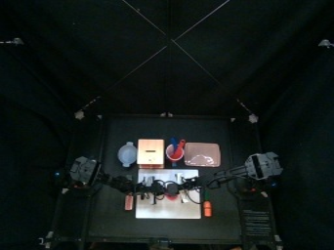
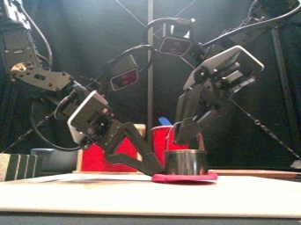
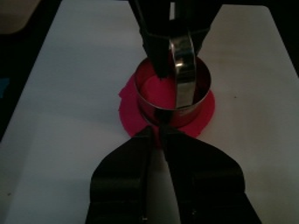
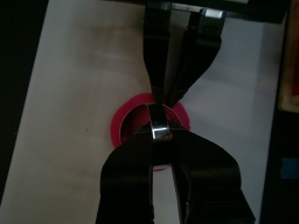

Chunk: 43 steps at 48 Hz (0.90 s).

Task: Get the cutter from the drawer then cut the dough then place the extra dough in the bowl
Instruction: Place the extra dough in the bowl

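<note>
Pink dough [image 3: 131, 98] lies on the white cutting board [image 3: 70, 87], under the round metal cutter [image 3: 176, 114]. Right claw [image 4: 158, 131] pinches the cutter's wire handle [image 3: 181, 57]. Left claw [image 3: 156, 140] pinches the dough's left edge.

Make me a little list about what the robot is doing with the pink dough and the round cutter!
cutter: standing on the dough
dough: flat pink disc on the white cutting board
right claw: shut on the cutter's wire handle
left claw: tip at the dough's edge
blue-grey bowl: at the back left, beside the wooden box
</note>
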Each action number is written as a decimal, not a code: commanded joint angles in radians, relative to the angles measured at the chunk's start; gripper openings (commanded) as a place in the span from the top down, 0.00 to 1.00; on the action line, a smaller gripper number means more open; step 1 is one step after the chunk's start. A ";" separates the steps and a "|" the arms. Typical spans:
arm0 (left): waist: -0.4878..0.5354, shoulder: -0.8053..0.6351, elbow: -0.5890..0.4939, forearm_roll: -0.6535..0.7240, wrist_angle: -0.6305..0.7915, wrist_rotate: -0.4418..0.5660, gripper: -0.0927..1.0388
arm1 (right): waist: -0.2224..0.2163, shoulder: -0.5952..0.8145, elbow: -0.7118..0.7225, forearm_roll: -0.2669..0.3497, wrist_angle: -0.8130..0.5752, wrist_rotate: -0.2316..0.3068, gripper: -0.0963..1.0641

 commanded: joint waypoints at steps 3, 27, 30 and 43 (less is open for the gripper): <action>0.011 0.000 -0.003 -0.008 0.011 0.002 0.40 | -0.009 -0.121 0.005 -0.009 -0.003 0.000 0.55; 0.061 -0.054 0.066 -0.043 0.014 0.002 0.40 | -0.083 -0.377 0.249 0.020 -0.006 0.006 0.55; 0.069 -0.084 0.091 -0.046 0.014 0.002 0.40 | -0.086 -0.379 0.281 0.043 -0.011 0.008 0.55; 0.078 -0.206 0.143 -0.048 0.014 0.003 0.40 | -0.091 -0.307 0.341 0.084 -0.109 0.006 0.54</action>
